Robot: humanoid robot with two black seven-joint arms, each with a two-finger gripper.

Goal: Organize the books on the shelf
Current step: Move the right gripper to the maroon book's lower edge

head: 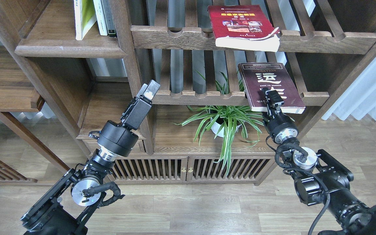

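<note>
Right gripper [270,94] at the front edge of the dark maroon paperback [270,86].
That book, white characters under faint "OPERATION", overhangs the lower slatted rack [204,97]; whether the fingers clamp it I cannot tell. At 12 o'clock the red photo-covered paperback [242,24] overhangs the upper rack. Left gripper [150,90] holds nothing, opening unclear. At 10 o'clock the solid dark-brown wooden shelf [67,50] holds upright books [93,16], with a yellow-green cover among them.

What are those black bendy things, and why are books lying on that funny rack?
Those are a robot's two arms, and the picture comes from a camera in its head, looking down. Each arm ends in a two-finger pincher. The right gripper is at the front edge of a dark maroon book lying on a slatted rack; whether it grips is unclear. A red book lies on the rack above. The left gripper holds nothing. More books stand on the solid shelf, and a plant sits below.
</note>
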